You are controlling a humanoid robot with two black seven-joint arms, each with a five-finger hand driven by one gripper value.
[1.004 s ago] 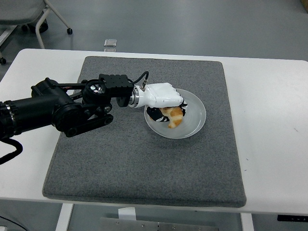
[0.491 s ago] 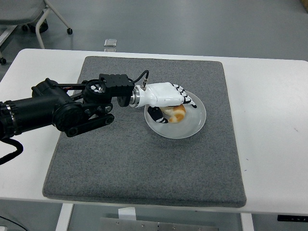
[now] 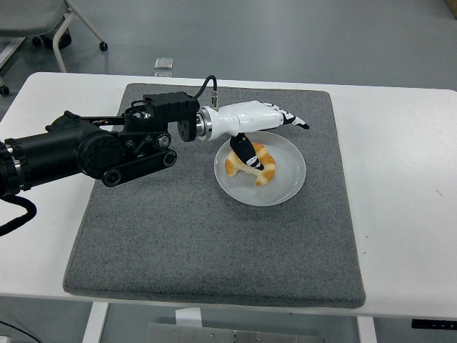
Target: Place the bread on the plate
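Bread, a golden crescent-shaped roll (image 3: 250, 163), lies on the round white plate (image 3: 289, 182); light, soft, best cradled by its sides. The left hand (image 3: 265, 125) hovers above it, fingers spread, empty.

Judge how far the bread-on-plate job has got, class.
Done: the golden crescent-shaped bread lies on the round white plate. In hand: nothing; the left hand, white with black fingertips, is open above the plate. Left: only drawing the arm clear of the grey mat.
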